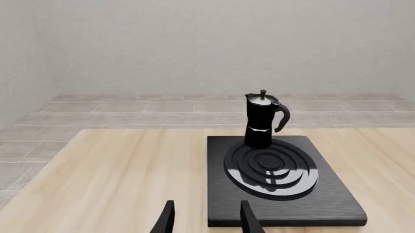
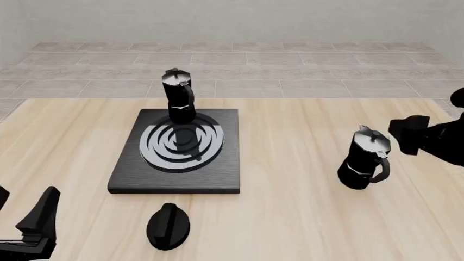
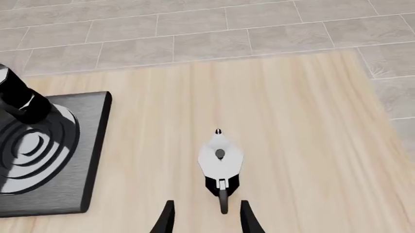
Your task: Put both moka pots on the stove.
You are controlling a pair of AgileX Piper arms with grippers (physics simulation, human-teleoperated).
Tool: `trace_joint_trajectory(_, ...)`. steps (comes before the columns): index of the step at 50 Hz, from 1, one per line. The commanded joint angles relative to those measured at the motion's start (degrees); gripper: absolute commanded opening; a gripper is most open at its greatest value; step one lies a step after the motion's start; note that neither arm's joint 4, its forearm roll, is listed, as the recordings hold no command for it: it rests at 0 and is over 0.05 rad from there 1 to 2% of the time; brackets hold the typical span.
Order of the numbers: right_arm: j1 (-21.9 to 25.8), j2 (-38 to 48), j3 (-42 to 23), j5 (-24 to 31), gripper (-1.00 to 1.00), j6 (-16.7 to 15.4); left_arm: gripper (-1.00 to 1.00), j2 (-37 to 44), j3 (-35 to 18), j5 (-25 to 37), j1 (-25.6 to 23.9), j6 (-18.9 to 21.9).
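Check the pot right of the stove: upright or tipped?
Upright. The pot stands on its base on the table, lid and knob on top, handle hanging at its side; the right wrist view looks down on its lid.

Stove (image 2: pixel 176 175) occupied the table (image 2: pixel 290 217) left of centre. One moka pot (image 2: pixel 177 97) stood upright at its far edge, on the outer ring; the rings' centre and near half were bare. Black oval knob (image 2: pixel 168 225) lay on the wood just in front of the stove's near edge, partly blocking a low approach from there. Second moka pot (image 2: pixel 365 159) stood upright on open wood, well apart from the stove, with a wide unobstructed strip between them. Right gripper (image 3: pixel 205 218) was spread above that pot's handle, nothing between. Left gripper (image 1: pixel 205 218) faced the stove's near edge, path unobstructed.
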Motion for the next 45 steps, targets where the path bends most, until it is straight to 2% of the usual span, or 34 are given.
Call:
trace_joint_trajectory(1,-1.0,5.3,-4.7,3.0,1.0,-1.9,1.0,-0.1,0.0,0.1,0.1,0.1)
trace_joint_trajectory(3,-1.3,6.8,-4.9,3.1,1.0,-3.5,1.0,-0.1,0.0,0.1,0.1,0.1)
trace_joint_trajectory(9,-0.2,8.1,-4.6,2.9,1.0,-2.9,1.0,-0.2,0.0,0.1,0.3,0.1)
trace_joint_trajectory(10,-0.7,8.6,-4.4,2.4,1.0,-3.8,1.0,-0.2,0.0,0.2,0.4,0.1)
trace_joint_trajectory(12,-0.4,9.0,-4.2,2.3,1.0,-3.1,1.0,-0.3,0.0,0.2,0.4,0.0)
trace_joint_trajectory(23,-1.0,11.3,-3.1,0.2,1.0,-3.8,1.0,-0.6,-0.1,0.4,0.4,0.1)
trace_joint_trajectory(45,-2.0,18.3,-1.3,-6.4,1.0,-4.8,1.0,-0.8,0.0,0.6,0.5,0.4)
